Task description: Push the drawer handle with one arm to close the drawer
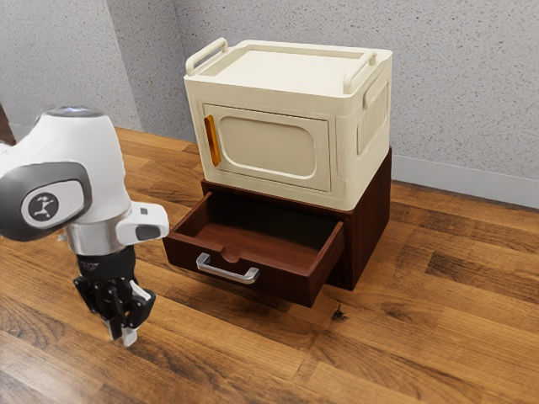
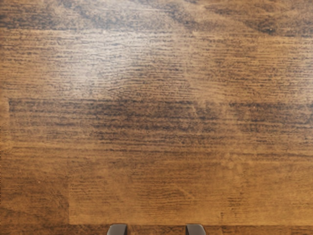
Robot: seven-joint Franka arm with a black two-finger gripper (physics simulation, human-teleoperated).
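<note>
Brown open drawer (image 1: 282,285), silver handle (image 1: 226,273), apart from spread jaws

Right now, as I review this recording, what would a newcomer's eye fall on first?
Probably the big cream cabinet, with an orange handle on its front, sitting on a dark wooden unit. Next would likely come that unit's open drawer, jutting out below the cabinet, with a silver handle on its front. The gripper hangs toward the exterior view's left, apart from the drawer.
</note>
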